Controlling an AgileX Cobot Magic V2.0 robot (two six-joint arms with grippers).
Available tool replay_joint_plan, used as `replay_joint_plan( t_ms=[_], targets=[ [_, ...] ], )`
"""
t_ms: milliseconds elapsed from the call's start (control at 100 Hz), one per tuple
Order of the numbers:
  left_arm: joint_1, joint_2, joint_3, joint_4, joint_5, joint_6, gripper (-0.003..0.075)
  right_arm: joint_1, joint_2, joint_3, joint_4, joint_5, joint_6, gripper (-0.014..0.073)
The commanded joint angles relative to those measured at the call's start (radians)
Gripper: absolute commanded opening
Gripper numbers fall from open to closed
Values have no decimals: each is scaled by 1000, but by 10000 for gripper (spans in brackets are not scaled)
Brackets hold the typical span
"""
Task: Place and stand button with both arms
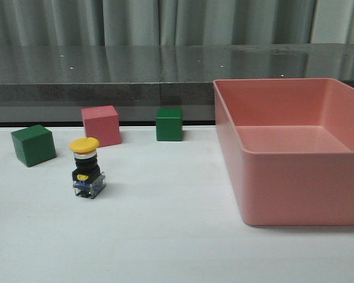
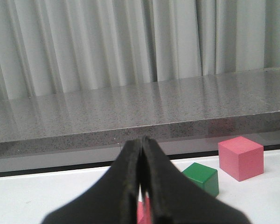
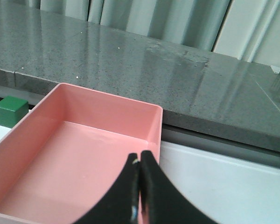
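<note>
The button [image 1: 86, 169] stands upright on the white table, left of centre, its yellow cap on top and its clear base on the table. Nothing touches it. Neither gripper shows in the front view. In the left wrist view my left gripper [image 2: 141, 143] is shut and empty, above the table and facing the cubes. In the right wrist view my right gripper [image 3: 140, 157] is shut and empty, above the pink bin [image 3: 102, 108] near one of its corners.
A green cube [image 1: 33, 145], a pink cube [image 1: 101, 125] and a second green cube [image 1: 169, 124] stand behind the button. The large pink bin [image 1: 295, 183] fills the table's right side. A grey stone ledge [image 1: 106, 73] runs along the back.
</note>
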Motion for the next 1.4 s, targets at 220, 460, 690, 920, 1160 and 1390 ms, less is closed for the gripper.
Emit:
replay_joint_plan(
  t_ms=[220, 460, 690, 920, 1160, 1390],
  targets=[
    [1, -31, 46, -1, -86, -8, -20, 53, -78, 93, 1, -195, 32, -62],
    [1, -31, 46, -1, -86, -8, -20, 92, -265, 280, 15, -264, 111, -62],
    [1, -31, 46, -1, -86, -8, -20, 89, -391, 378, 44, -283, 146, -62],
    [1, -31, 46, -1, -86, -8, -20, 81, -388, 400, 48, -281, 166, -62],
    [1, -31, 46, -1, -86, -8, -20, 81, -388, 400, 48, -281, 166, -62],
    [1, -31, 46, -1, -86, -8, -20, 81, -388, 400, 48, -282, 166, -62]
  ],
)
